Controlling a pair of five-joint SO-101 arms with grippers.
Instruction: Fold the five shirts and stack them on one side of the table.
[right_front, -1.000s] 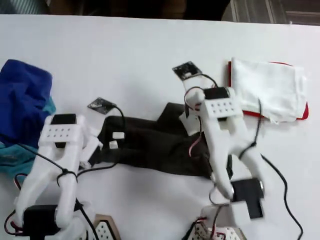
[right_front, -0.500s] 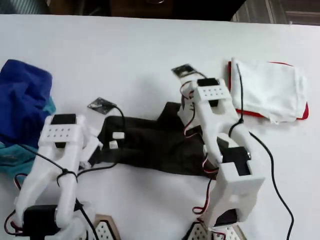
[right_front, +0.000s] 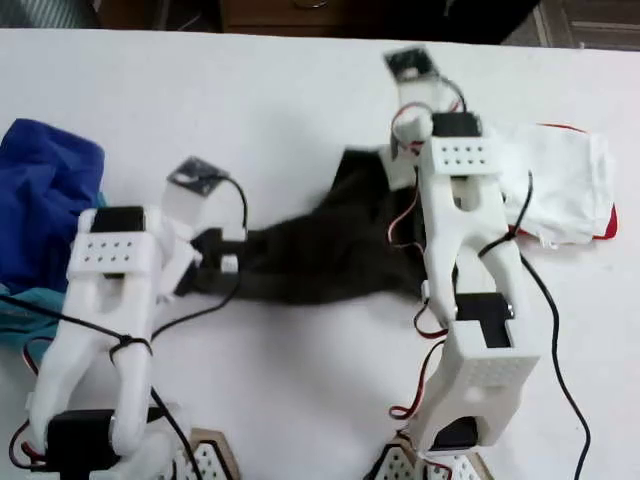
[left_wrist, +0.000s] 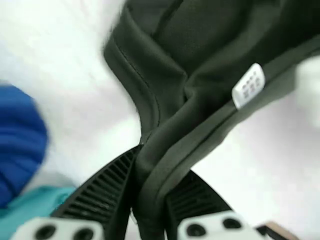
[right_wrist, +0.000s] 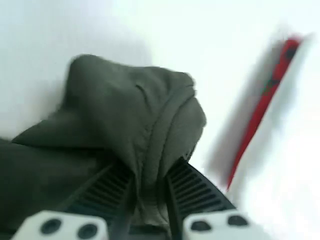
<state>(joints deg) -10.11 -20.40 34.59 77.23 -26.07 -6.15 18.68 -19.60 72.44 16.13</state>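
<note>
A dark grey shirt hangs stretched between both arms over the middle of the table. My left gripper is shut on its left edge; the left wrist view has the cloth pinched between the black fingers, with a small white tag on the hem. My right gripper is shut on the shirt's far right corner, and the fabric bunches between its fingers. A folded white shirt lies on a red one at the right. Blue and teal shirts are piled at the left.
The white table is open along the far side and in front of the shirt. Cables trail from the right arm near the folded stack. The arm bases stand at the near edge.
Both grippers have lifted and carried the dark shirt toward the far side; the right arm moved furthest, up beside the folded stack. The shirt has bunched and narrowed.
</note>
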